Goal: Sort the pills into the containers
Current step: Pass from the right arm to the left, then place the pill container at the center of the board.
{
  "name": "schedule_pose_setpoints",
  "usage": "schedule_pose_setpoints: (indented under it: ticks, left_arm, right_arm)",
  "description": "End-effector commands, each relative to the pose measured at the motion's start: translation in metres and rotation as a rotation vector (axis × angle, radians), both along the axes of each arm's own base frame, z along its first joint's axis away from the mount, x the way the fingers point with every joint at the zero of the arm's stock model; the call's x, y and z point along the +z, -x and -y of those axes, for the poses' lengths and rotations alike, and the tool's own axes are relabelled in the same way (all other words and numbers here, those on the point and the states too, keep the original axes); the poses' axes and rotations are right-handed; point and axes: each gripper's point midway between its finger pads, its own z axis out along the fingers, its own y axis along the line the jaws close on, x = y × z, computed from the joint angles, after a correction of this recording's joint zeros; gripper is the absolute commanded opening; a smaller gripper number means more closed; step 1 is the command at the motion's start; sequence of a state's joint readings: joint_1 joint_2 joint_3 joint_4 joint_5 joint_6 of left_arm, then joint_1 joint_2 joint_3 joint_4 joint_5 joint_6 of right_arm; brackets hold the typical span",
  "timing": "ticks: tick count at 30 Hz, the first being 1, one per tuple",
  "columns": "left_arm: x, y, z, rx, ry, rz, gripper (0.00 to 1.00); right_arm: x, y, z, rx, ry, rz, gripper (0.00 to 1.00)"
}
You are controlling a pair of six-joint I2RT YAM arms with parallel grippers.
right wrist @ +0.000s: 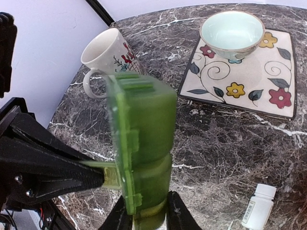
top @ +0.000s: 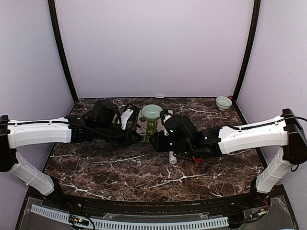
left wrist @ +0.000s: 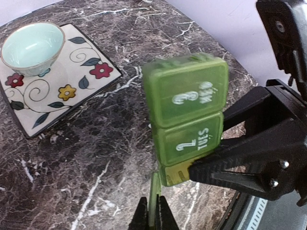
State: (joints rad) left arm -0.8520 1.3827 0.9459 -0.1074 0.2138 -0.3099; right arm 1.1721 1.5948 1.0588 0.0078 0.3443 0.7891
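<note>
The green pill box (left wrist: 187,115) is held off the counter (top: 120,172), over its middle and toward the far edge, near the floral tile (left wrist: 62,81). Its lowest compartment is clamped by the right gripper (right wrist: 144,215). The left gripper (left wrist: 153,215) is closed on a thin green flap at the same end, seemingly a lid tab. Lid opening is judged to be the step in hand. Next, the tab must be peeled away while the box is kept steady.

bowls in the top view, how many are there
2. A pale green bowl sits on the floral plate at the centre back; a small bowl stands in the far right corner. Others may be hidden.
</note>
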Motion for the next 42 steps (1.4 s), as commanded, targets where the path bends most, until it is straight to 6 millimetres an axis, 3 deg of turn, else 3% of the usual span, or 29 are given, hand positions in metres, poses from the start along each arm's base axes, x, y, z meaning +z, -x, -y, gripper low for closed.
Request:
schedule_pose_setpoints:
  ticks: [1,9,17,24,32,42]
  left_arm:
    - [-0.008,-0.008,-0.009,0.004,-0.110,0.042,0.00]
    - [-0.020,-0.021,-0.016,0.010,-0.228,0.098,0.00]
    - [-0.022,-0.026,-0.012,-0.064,-0.316,0.137,0.00]
    - [-0.037,-0.004,0.003,-0.292,-0.369,0.058,0.00]
    - [-0.063,0.026,0.003,-0.484,-0.425,-0.111,0.00]
    - [-0.072,0.037,0.001,-0.558,-0.411,-0.226,0.00]
  right_arm:
    - [0.000,-0.002,0.003,-0.001,-0.006,-0.002,0.33]
    - [0.001,-0.003,0.010,-0.012,0.004,0.008,0.51]
    - [0.002,-0.004,0.036,-0.073,0.045,0.027,0.54]
    - [0.002,-0.007,0.071,-0.154,0.093,0.054,0.54]
    - [0.002,-0.011,0.110,-0.224,0.110,0.062,0.55]
    - [-0.006,-0.007,0.122,-0.208,0.128,0.042,0.57]
